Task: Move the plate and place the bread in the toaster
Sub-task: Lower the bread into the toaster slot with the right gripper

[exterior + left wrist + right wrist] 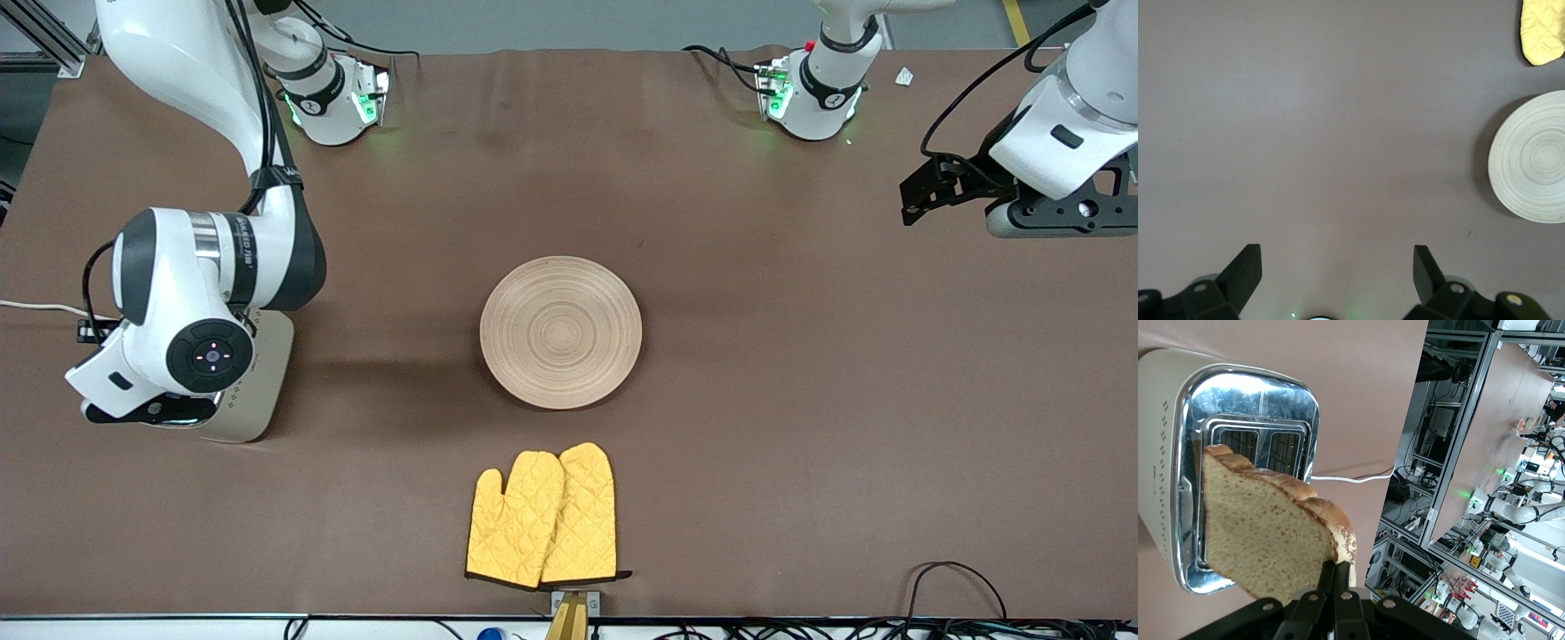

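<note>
My right gripper [1338, 572] is shut on one corner of the bread [1265, 533], a pale brown speckled slice with a darker crust. It holds the slice on edge just above the chrome top of the cream toaster [1251, 393], over the slots. In the front view the right arm's wrist covers most of the toaster [262, 382] at the right arm's end of the table, and the bread is hidden there. The beige wooden plate [560, 332] lies empty at the table's middle and also shows in the left wrist view [1531, 157]. My left gripper [1338, 267] is open and empty, high over bare table at the left arm's end.
A pair of yellow oven mitts [542, 520] lies nearer to the front camera than the plate, by the table's edge; one mitt shows in the left wrist view [1541, 33]. The toaster's white cord [40, 308] runs off the table at the right arm's end.
</note>
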Action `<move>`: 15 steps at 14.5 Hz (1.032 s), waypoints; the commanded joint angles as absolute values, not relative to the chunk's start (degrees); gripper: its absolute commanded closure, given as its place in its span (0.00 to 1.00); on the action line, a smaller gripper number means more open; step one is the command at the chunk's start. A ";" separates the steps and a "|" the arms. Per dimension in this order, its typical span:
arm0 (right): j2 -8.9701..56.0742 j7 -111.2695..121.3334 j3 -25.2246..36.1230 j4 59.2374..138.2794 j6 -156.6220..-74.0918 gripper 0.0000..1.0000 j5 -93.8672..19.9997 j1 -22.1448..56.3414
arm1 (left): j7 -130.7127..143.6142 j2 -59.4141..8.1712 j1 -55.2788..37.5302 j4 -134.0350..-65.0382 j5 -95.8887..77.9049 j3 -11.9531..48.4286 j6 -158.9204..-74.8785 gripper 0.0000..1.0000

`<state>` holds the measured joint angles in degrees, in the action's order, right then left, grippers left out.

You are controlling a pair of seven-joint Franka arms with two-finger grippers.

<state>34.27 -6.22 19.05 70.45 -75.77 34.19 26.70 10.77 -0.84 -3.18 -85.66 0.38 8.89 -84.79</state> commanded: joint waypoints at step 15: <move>34.01 -13.01 18.46 76.38 -78.58 0.94 34.63 25.05 | 10.11 -0.70 -3.25 -85.96 -0.18 8.88 -85.34 0.00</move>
<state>34.95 -11.69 19.13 75.10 -78.17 34.22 25.87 10.77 -0.90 -3.18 -85.70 0.38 8.89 -84.79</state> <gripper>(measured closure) 0.978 0.000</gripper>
